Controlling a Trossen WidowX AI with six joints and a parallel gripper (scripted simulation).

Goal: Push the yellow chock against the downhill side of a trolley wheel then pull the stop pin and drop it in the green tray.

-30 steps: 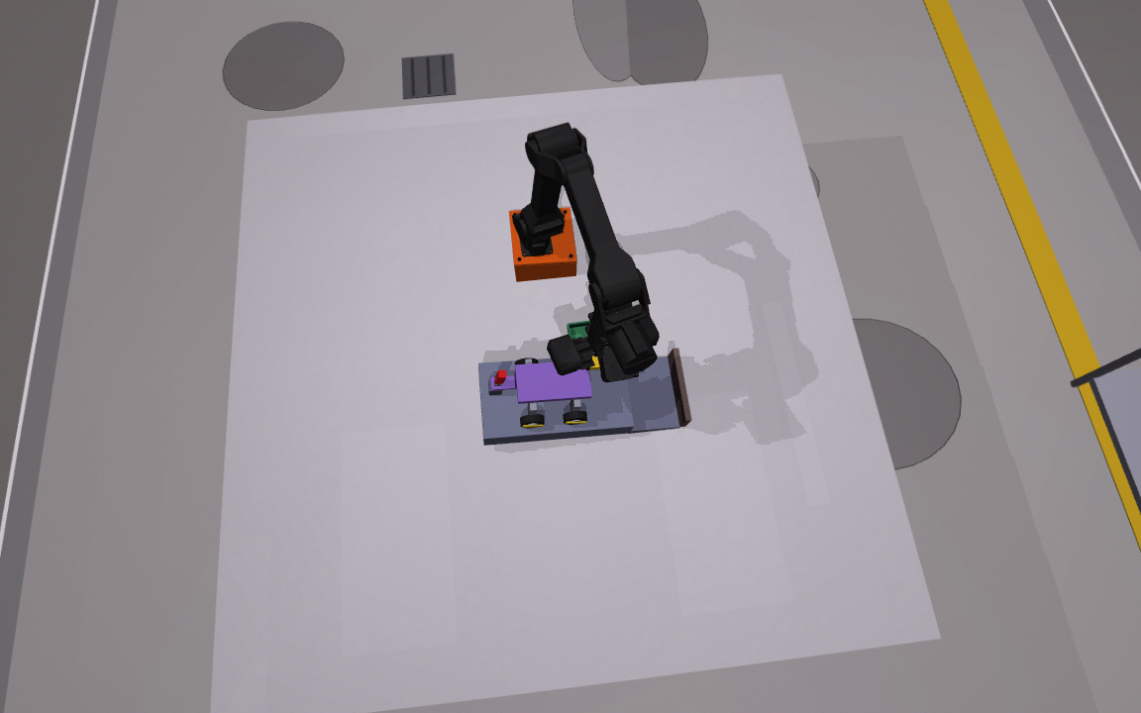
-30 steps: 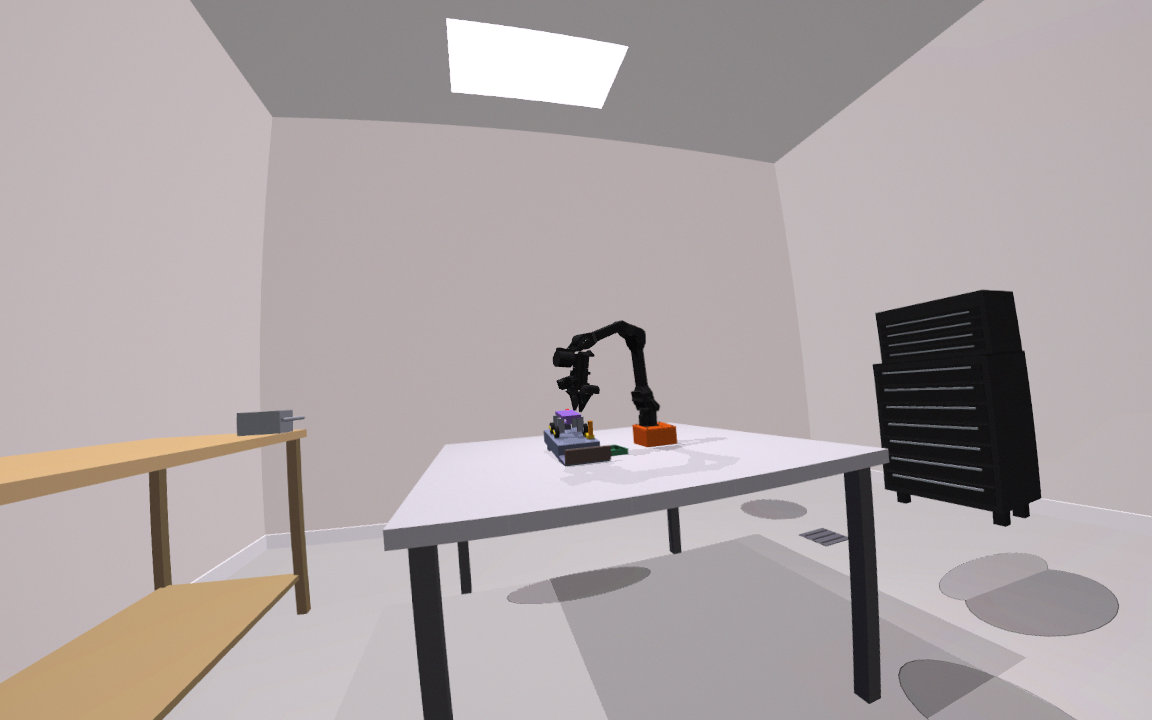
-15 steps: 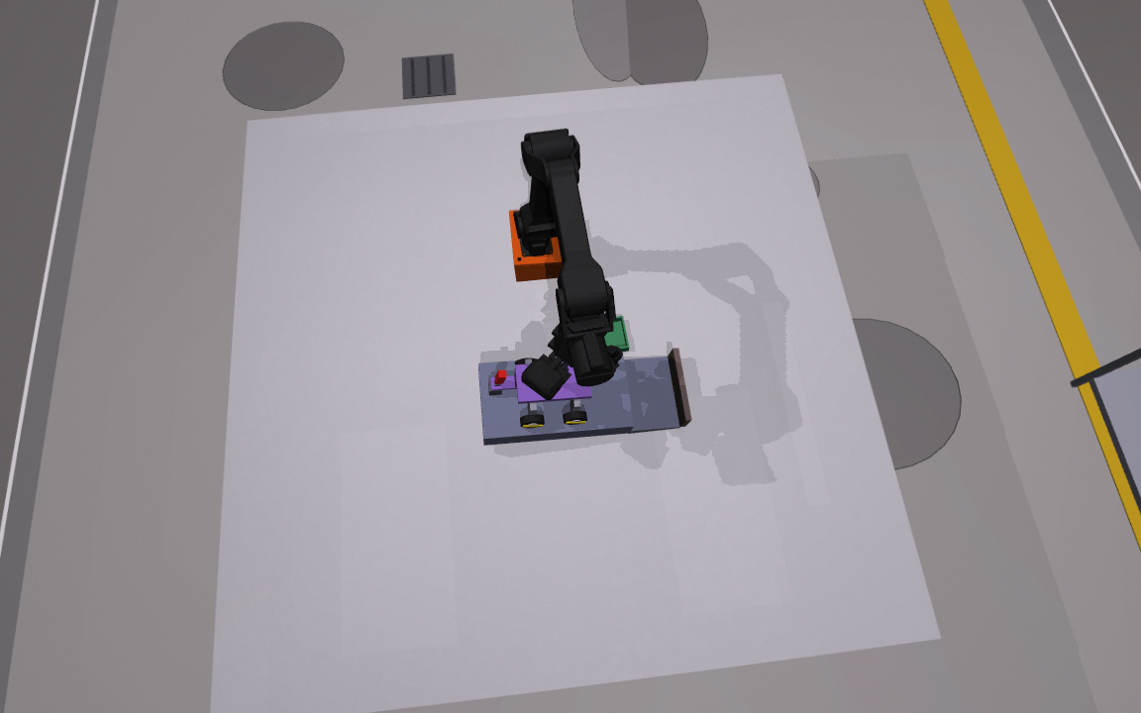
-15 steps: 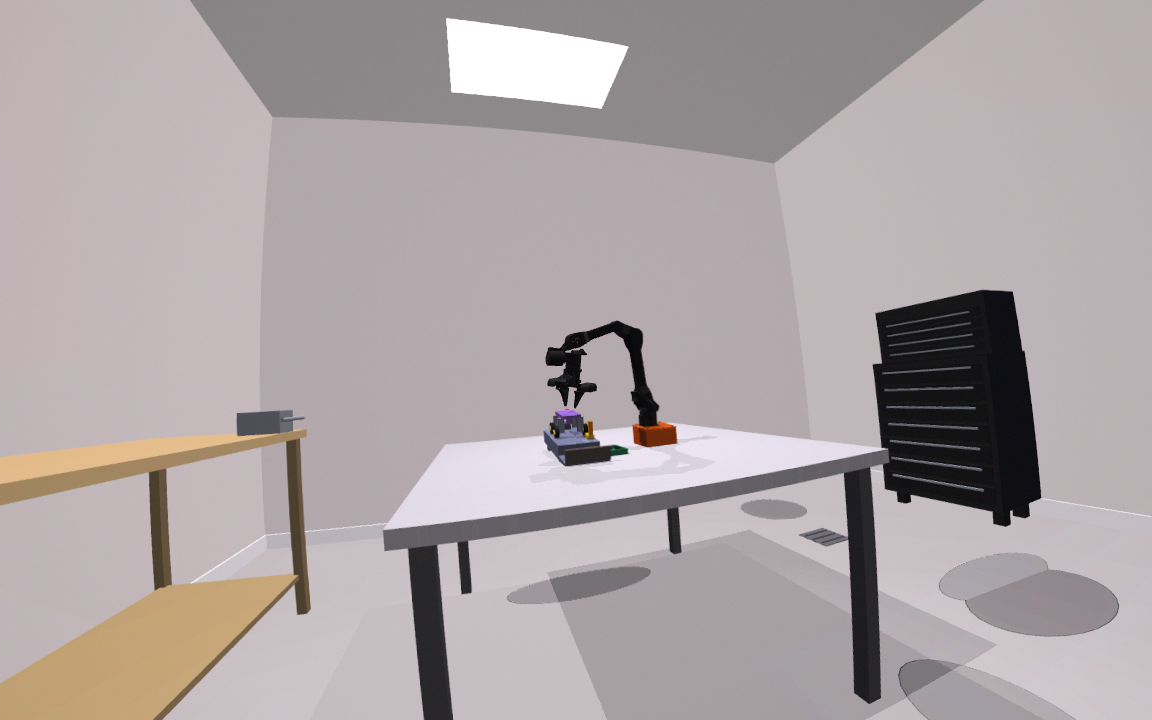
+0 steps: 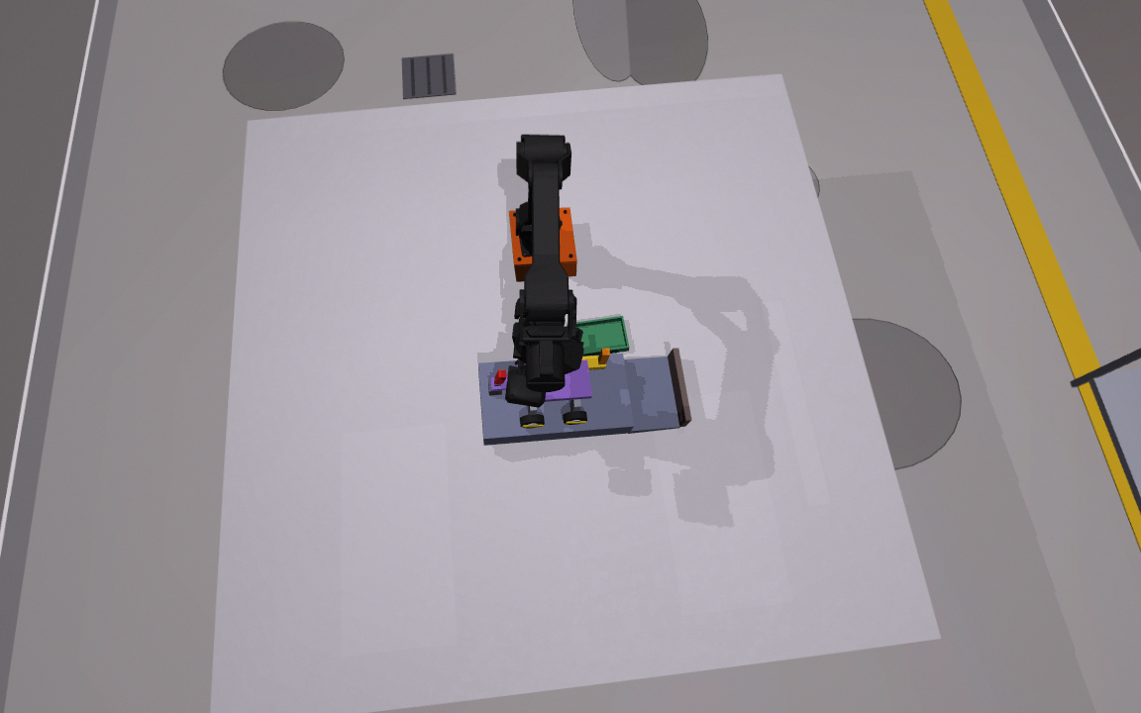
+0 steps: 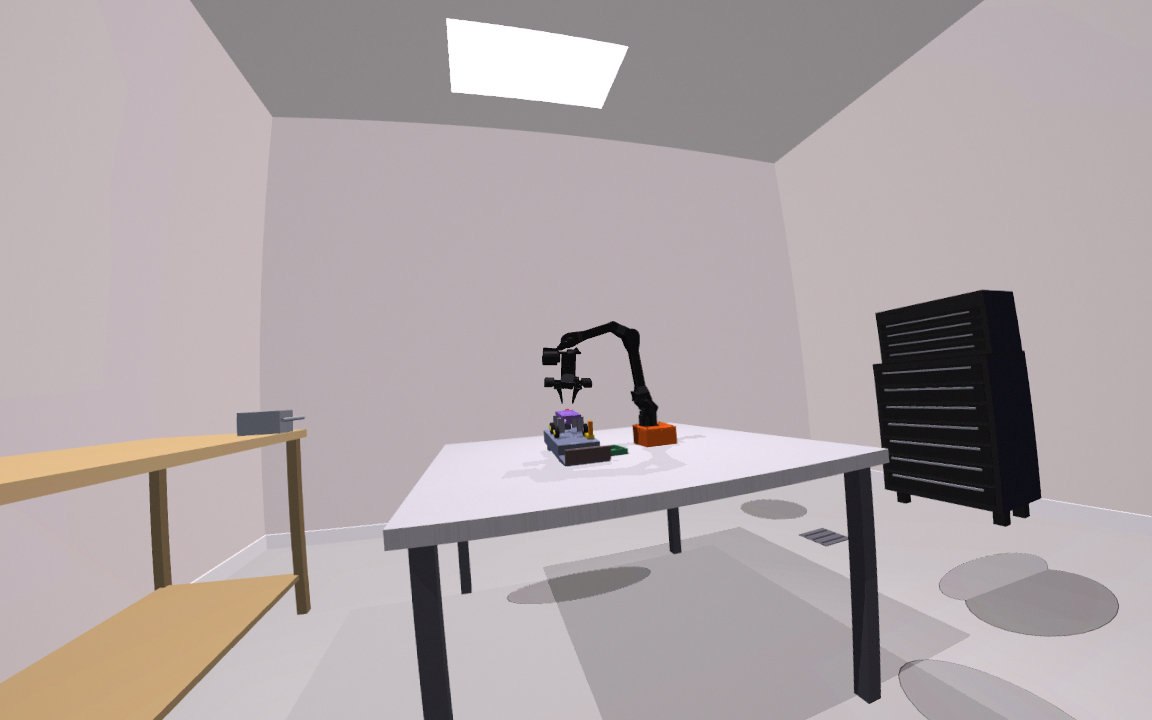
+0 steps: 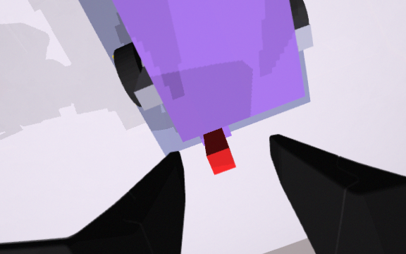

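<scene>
The trolley, with a purple deck (image 5: 576,382) (image 6: 567,416) (image 7: 217,35), stands on the blue-grey ramp (image 5: 610,412) (image 7: 97,21). The stop pin's red head (image 5: 500,376) (image 7: 221,161) stands up at its uphill end. My gripper (image 6: 567,402) (image 7: 225,152) is open and empty above the trolley, pointing down. In the wrist view the red head shows between the fingertips, but lower down. The yellow chock (image 5: 595,362) (image 6: 590,429) with its orange handle (image 5: 604,355) is at the trolley's downhill end, on the tray side; the arm partly hides it, and I cannot tell if it touches the wheel. The green tray (image 5: 610,334) (image 6: 618,450) looks empty where visible.
A brown end board (image 5: 679,387) (image 6: 586,454) stands across the ramp's downhill end. The arm's orange base (image 5: 568,253) (image 6: 654,435) is behind the tray. The arm reaches over the tray side of the trolley.
</scene>
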